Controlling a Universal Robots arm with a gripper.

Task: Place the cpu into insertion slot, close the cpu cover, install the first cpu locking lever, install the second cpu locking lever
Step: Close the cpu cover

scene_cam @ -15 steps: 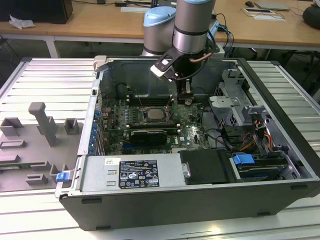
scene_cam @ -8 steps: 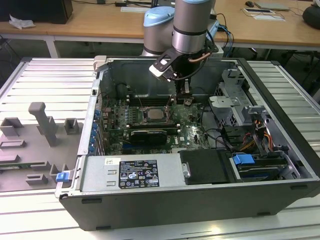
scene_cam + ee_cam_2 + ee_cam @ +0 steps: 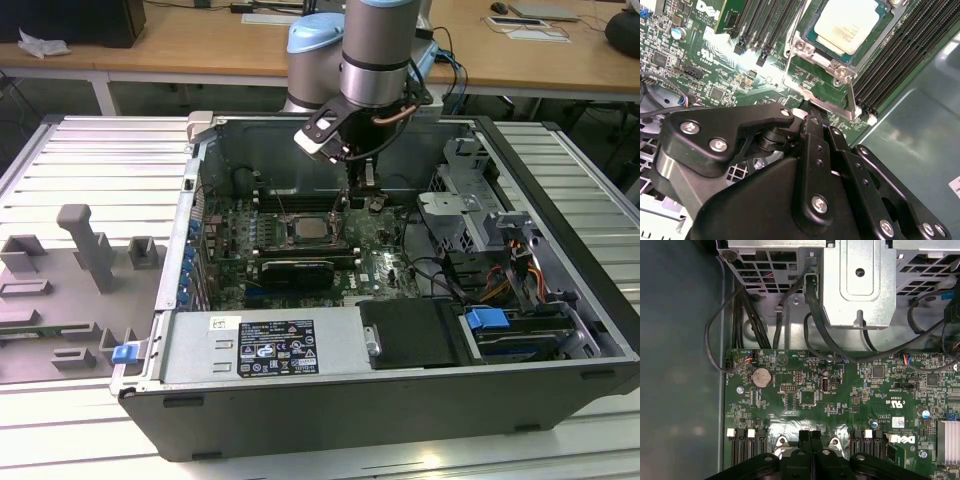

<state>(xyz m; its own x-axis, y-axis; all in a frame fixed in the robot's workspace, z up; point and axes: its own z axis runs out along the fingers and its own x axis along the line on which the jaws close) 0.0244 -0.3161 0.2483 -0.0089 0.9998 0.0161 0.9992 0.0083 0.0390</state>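
Jaws: the gripper [image 3: 811, 107] is holding its two fingers [image 3: 816, 150] pressed together, with no gap showing between them in either wrist view.
Contact: the fingertips are meeting the outer edge of the cpu cover [image 3: 849, 95]; whether a thin lip is being pinched between them cannot be told.
Cpu cover: it is standing swung open away from the socket, with green board showing through its cut-out centre.
Cpu: the cpu [image 3: 846, 24] is lying flat in its socket, pale top uncovered, just beyond the cover's hinge side and apart from the fingers.
Second wrist view: it is showing the cpu, the cover frame and the dark memory slots [image 3: 900, 60] running beside the socket.
First wrist view: here the gripper [image 3: 810, 436] is pointing at the motherboard [image 3: 805, 385], with a coin battery [image 3: 760, 376], black cables [image 3: 815, 315] and a metal drive cage [image 3: 860, 280] lying beyond.
Exterior view: the gripper [image 3: 358, 198] is reaching down into the open computer case [image 3: 400, 400], just to the exterior view's right of the cpu [image 3: 312, 229].
Surface: the case is resting on a ribbed metal surface [image 3: 100, 150], with a grey fixture [image 3: 90, 245] sitting at the exterior view's left.
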